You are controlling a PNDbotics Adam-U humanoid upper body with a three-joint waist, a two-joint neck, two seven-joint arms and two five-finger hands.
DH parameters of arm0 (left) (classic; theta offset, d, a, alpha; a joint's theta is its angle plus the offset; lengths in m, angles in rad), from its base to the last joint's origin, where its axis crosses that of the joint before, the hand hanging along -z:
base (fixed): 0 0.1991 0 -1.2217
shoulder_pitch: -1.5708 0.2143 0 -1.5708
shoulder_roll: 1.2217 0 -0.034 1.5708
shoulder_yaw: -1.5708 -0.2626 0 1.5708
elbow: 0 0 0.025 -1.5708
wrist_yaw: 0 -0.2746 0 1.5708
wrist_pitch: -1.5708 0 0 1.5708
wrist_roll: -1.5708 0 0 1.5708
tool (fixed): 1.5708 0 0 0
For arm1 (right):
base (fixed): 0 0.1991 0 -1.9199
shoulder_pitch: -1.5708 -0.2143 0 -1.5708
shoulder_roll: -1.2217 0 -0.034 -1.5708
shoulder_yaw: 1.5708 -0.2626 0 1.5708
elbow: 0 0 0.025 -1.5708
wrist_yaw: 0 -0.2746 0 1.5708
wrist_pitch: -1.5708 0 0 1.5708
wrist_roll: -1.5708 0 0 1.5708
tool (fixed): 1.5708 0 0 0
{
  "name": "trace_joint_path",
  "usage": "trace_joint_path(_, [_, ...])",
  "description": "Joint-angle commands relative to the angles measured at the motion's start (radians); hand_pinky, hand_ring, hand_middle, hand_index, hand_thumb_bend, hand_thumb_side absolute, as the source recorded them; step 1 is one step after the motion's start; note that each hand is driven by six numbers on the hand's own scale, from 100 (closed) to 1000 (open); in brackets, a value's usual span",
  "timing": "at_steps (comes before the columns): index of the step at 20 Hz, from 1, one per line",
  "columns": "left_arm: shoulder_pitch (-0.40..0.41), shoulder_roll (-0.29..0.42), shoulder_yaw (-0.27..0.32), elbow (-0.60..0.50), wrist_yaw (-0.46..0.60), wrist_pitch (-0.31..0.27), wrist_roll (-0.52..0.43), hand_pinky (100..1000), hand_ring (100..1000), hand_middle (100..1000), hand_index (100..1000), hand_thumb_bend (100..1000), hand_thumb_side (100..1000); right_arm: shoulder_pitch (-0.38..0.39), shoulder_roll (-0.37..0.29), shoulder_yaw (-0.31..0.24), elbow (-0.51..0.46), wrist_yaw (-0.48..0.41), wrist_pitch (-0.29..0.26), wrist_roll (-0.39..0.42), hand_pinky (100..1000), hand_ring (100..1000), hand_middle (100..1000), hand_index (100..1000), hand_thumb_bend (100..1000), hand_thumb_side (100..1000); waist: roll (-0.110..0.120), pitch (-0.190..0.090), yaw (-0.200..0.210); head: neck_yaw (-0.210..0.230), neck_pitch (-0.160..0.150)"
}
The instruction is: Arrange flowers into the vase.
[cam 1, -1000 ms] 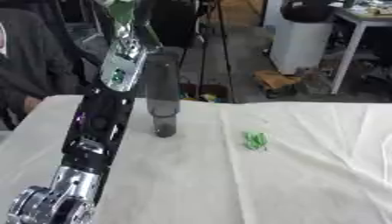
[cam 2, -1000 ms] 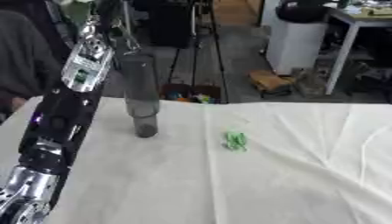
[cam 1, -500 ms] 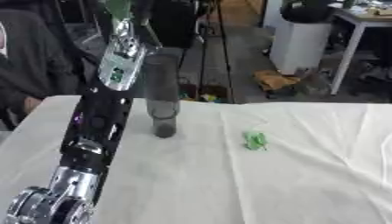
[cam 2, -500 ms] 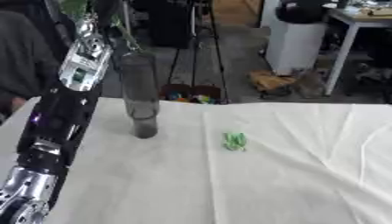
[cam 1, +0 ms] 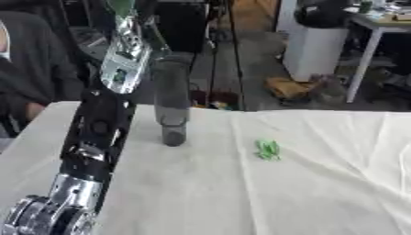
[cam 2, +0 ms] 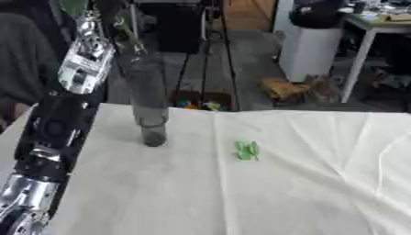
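Note:
A tall grey translucent vase [cam 1: 171, 103] stands upright on the white tablecloth [cam 1: 241, 193], towards the back left. My left arm [cam 1: 120, 64] rises steeply from the lower left beside the vase. My left hand [cam 1: 122, 6] is cut off by the top edge, with something green at it. A thin dark stem [cam 2: 128, 34] slants from near the hand down to the vase's mouth. A small green sprig [cam 1: 268, 149] lies loose on the cloth to the right of the vase. My right hand shows in neither view.
The cloth is creased on the right side [cam 1: 353, 151]. Beyond the table's far edge are a person in dark clothes [cam 1: 32, 69] at the left, a tripod [cam 1: 217, 50], and a white cabinet [cam 1: 317, 50].

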Motion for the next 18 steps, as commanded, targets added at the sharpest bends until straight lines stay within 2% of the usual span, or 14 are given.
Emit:
trace_joint_path(1, [-0.020, 0.031, -0.004, -0.027, -0.001, 0.012, -0.014, 100, 100, 100, 100, 100, 100, -0.016, -0.017, -0.005, -0.018, 0.003, 0.001, 0.000, 765, 928, 568, 668, 100, 568, -0.004, -0.016, 0.002, -0.001, 0.004])
trace_joint_path(18, [-0.012, 0.026, -0.011, -0.004, -0.049, 0.100, -0.136, 100, 100, 100, 100, 100, 100, -0.013, -0.015, -0.006, -0.023, 0.005, 0.007, 0.001, 765, 929, 568, 668, 100, 569, 0.000, -0.019, 0.001, -0.005, 0.007])
